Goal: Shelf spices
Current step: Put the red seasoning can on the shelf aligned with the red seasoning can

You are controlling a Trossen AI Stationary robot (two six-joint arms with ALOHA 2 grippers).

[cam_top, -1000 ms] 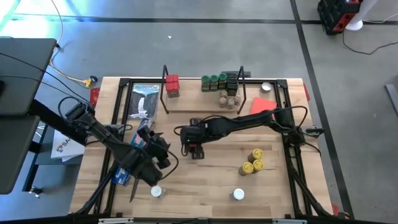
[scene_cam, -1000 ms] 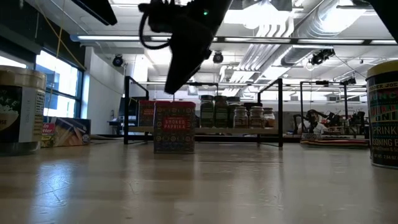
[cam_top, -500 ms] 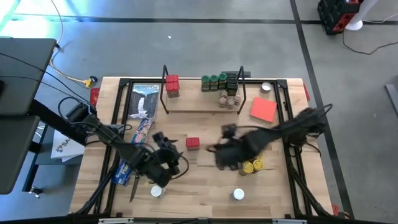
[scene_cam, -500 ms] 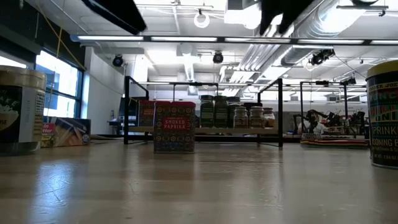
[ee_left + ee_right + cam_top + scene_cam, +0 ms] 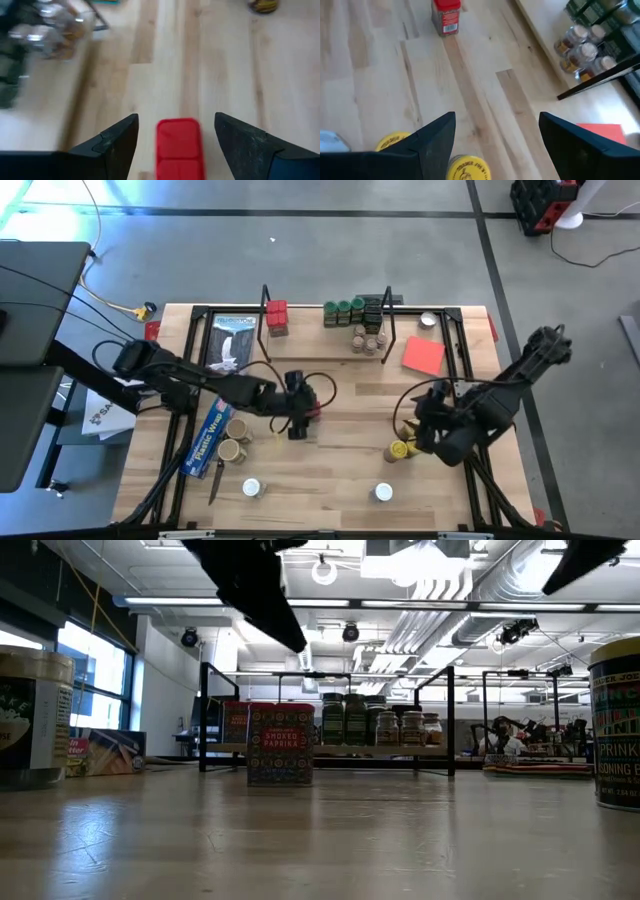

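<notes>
A red boxy spice tin (image 5: 315, 412) stands upright on its base mid-table. My left gripper (image 5: 175, 135) hangs open above it, one finger on either side, clear of the tin (image 5: 177, 147); the low view shows a gap above the tin (image 5: 280, 745). My right gripper (image 5: 495, 130) is open and empty, raised at the table's right above three yellow-lidded jars (image 5: 465, 167). The shelf (image 5: 320, 352) at the far edge carries red tins (image 5: 277, 318), green-lidded jars (image 5: 348, 311) and tan-lidded jars (image 5: 368, 340).
A blue plastic-wrap box (image 5: 208, 435) and two tan-lidded jars (image 5: 234, 440) lie near left. White-lidded jars (image 5: 251, 488) (image 5: 383, 493) stand near the front edge. A flat red sheet (image 5: 423, 356) lies right of the shelf. Bare wood lies between the red tin and the shelf.
My right gripper has left the red tin standing mid-table and swung up and back toward the table's right edge, over the yellow-lidded jars. My left gripper has swung from the near left toward the red tin, turning as it went, and uncovered the blue box and tan-lidded jars.
</notes>
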